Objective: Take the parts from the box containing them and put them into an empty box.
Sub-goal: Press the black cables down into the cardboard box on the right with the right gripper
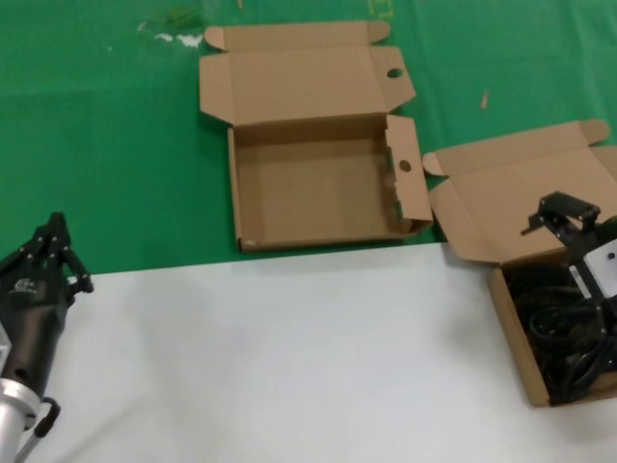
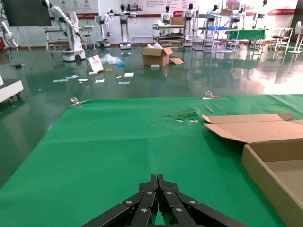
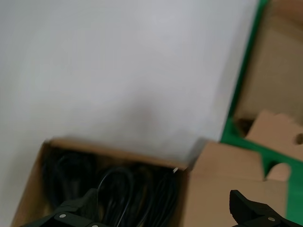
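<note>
The black cables [image 1: 569,338] lie piled in the brown box [image 1: 508,318] at the right edge, its lid [image 1: 511,193] folded back. They also show in the right wrist view [image 3: 123,194]. My right gripper [image 1: 562,214] hangs open just above this box's back edge, jaws wide apart over the cables [image 3: 163,210], holding nothing. The wide empty box [image 1: 308,193] with round holes in its flaps lies open at the back centre. It also shows in the left wrist view [image 2: 272,165]. My left gripper [image 1: 55,241] is shut and empty at the left, away from both boxes [image 2: 157,182].
The boxes sit where a green cloth [image 1: 96,145] meets a white sheet [image 1: 289,357] covering the near half of the table. Small scraps lie on the cloth at the back [image 1: 178,39]. Beyond the table's far edge is a hall floor with other robots.
</note>
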